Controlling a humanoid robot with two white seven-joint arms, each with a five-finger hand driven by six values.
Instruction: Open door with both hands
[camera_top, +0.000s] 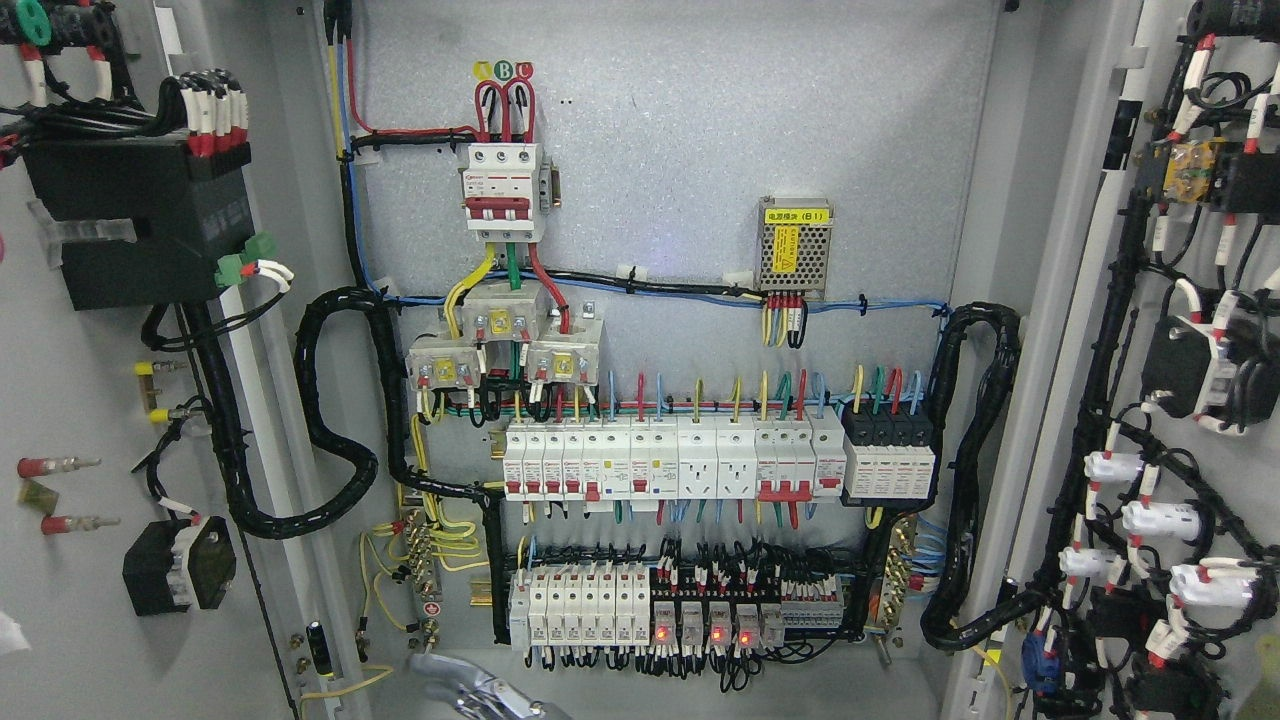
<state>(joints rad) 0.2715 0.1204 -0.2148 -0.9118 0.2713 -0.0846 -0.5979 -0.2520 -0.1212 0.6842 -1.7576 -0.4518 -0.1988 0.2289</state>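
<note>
At the bottom edge, left of the middle, a blurred metallic hand (480, 690) shows; whether its fingers are spread or curled cannot be told, and it holds nothing visible. Both doors stand swung open, the left door (90, 620) far to its left, the right door (1190, 400) far to its right, the breakers (670, 460) above it.

Grey speckled metal backplate (700, 150) filling the frame's centre. Mounted on it: white three-pole breaker with red levers (503, 192) upper centre-left, perforated silver power module with yellow label (795, 247) right of centre, long row of white breakers (672, 457) across the middle, lower row of relays with red lights (680, 610) beneath.
</note>
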